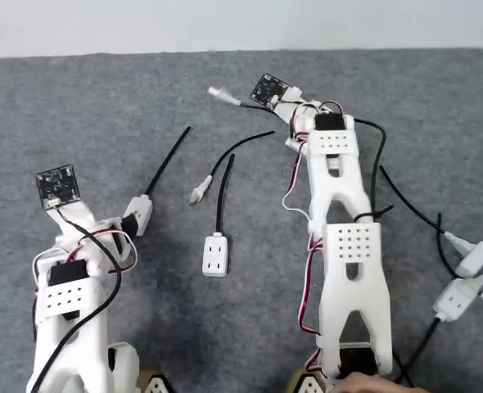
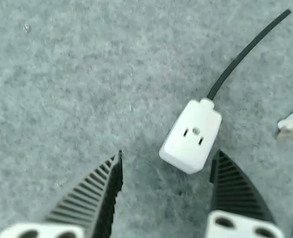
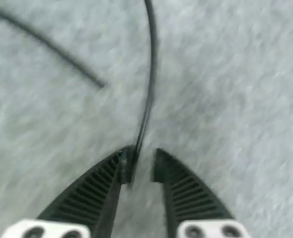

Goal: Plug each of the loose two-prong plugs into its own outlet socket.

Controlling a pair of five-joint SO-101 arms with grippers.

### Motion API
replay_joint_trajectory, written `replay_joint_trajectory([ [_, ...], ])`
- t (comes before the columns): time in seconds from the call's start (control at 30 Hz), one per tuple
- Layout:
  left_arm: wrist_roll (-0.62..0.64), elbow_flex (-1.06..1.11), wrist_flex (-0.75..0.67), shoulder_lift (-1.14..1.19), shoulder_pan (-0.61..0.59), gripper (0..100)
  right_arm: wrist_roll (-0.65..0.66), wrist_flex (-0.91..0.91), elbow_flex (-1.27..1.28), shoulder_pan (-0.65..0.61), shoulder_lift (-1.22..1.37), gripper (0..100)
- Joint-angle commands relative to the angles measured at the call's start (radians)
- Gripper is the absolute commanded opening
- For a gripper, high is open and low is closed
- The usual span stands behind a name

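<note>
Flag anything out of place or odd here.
The right gripper straddles a bare black cord, open jaws either side, rather than a white plug. Otherwise nothing looks spilled or broken.

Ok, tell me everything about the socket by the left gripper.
The socket is a small white block, plastic by its look, with rounded edges. Its visible face has two slots and a round hole, all empty. A thin black cord leaves its far end. It lies on the grey mat, just ahead of the open left gripper, close to one finger; contact can't be told.
</note>
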Motion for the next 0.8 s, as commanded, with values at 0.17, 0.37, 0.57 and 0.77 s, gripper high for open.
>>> replay_joint_trajectory([
  [0.17,-0.029,-0.008,-0.029,-0.018,0.015,27,-0.04,0.007,-0.359,-0.042,0.223,9.9],
  [0.37,-0.043,-0.005,-0.048,-0.018,0.014,27,-0.04,0.013,-0.316,-0.051,0.225,0.9],
  [0.57,-0.043,-0.004,-0.055,-0.018,0.012,27,0.046,0.306,-0.339,-0.024,0.127,1.0],
  [0.77,-0.044,-0.004,-0.057,-0.018,0.012,27,0.058,0.671,-0.488,0.005,0.008,1.0],
])
